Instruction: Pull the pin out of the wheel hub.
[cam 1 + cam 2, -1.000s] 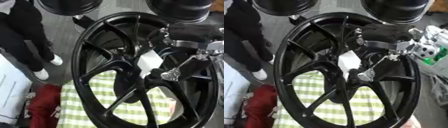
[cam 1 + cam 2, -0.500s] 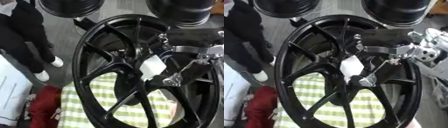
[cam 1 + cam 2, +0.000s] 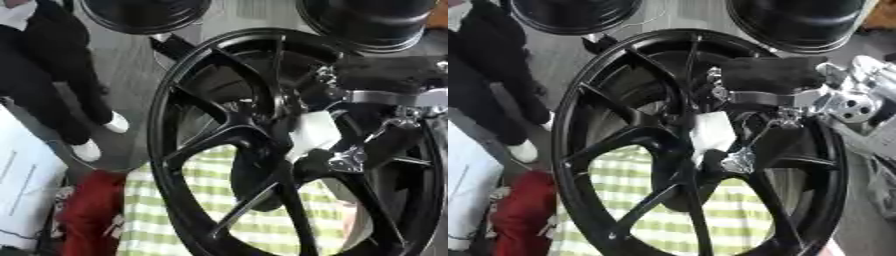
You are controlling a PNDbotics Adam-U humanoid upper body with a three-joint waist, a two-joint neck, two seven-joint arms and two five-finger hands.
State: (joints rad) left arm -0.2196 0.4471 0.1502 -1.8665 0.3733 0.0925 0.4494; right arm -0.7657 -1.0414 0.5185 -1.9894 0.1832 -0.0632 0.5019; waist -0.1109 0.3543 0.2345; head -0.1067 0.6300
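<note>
My right robot hand (image 3: 754,120) comes in from the right and sits right at the centre of the wheel hub (image 3: 605,150), fingers curled around the white pin (image 3: 710,134). The pin's long axis runs roughly up-down, tilted a bit. Pull looks like it goes toward me, out of the hub. Left hand isn't showing.

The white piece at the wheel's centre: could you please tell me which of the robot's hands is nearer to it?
Right. The right hand reaches in from the right and sits at the white piece on the wheel; the left hand shows in neither view.
</note>
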